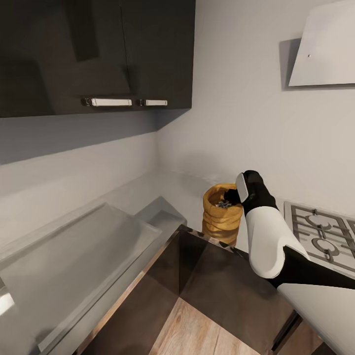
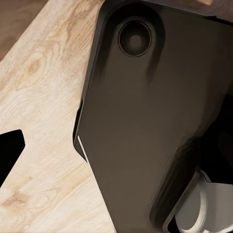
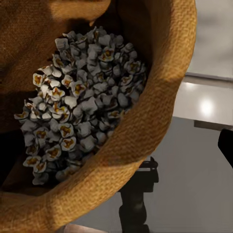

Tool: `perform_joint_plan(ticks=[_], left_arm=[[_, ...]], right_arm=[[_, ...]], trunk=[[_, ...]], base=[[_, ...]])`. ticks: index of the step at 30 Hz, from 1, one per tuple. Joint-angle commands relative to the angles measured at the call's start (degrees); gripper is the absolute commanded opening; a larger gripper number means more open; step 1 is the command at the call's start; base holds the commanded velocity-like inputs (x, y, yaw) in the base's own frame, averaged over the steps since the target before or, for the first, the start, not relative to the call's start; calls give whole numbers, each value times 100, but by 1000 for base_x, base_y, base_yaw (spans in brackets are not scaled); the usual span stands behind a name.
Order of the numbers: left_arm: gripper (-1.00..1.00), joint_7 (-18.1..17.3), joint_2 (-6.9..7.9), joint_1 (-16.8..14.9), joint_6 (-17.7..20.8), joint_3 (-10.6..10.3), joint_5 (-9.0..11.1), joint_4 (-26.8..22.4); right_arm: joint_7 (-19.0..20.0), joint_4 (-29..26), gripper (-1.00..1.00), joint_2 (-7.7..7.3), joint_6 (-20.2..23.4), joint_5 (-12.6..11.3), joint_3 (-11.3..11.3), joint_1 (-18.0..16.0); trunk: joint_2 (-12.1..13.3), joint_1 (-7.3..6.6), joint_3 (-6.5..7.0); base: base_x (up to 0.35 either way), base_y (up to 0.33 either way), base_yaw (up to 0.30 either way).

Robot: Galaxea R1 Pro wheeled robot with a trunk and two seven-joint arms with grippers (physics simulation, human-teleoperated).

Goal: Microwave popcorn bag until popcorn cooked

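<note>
I have the right gripper (image 1: 235, 195) at the rim of the popcorn bag (image 1: 221, 213), which stands on the table (image 1: 162, 197) corner at nine o'clock from the hob (image 1: 323, 235). I cannot tell its jaw width. Popcorn (image 3: 77, 102) fills the bag.

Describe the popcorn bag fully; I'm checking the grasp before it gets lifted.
The popcorn bag is a mustard-tan, wrinkly sack of coarse woven-looking material with a thick rolled rim. It stands upright and open on the grey countertop near the front edge, left of the gas hob. Greyish popcorn with orange centres lies heaped inside. The right gripper is at its rim; whether the fingers have closed on it cannot be told.
</note>
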Motion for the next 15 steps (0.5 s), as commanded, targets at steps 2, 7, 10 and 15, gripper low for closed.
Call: perform_joint_plan(ticks=[2,7,10,15], left_arm=[[100,2,0,-3,-10,4,21,1],[100,3,0,-3,-10,4,21,1],[100,3,0,-3,-10,4,21,1],[100,3,0,-3,-10,4,21,1]], right_arm=[[27,16,100,8,28,-12,-42,-8],[28,230,100,8,36,-329,-52,-8],[28,295,100,8,27,-384,-53,-8],[36,317,100,8,-15,-398,-61,-8]], trunk=[[-5,0,-7],[-5,0,-7],[-5,0,-7],[-5,0,-7]], base=[[2,0,0],[0,0,0],[0,0,0],[0,0,0]])
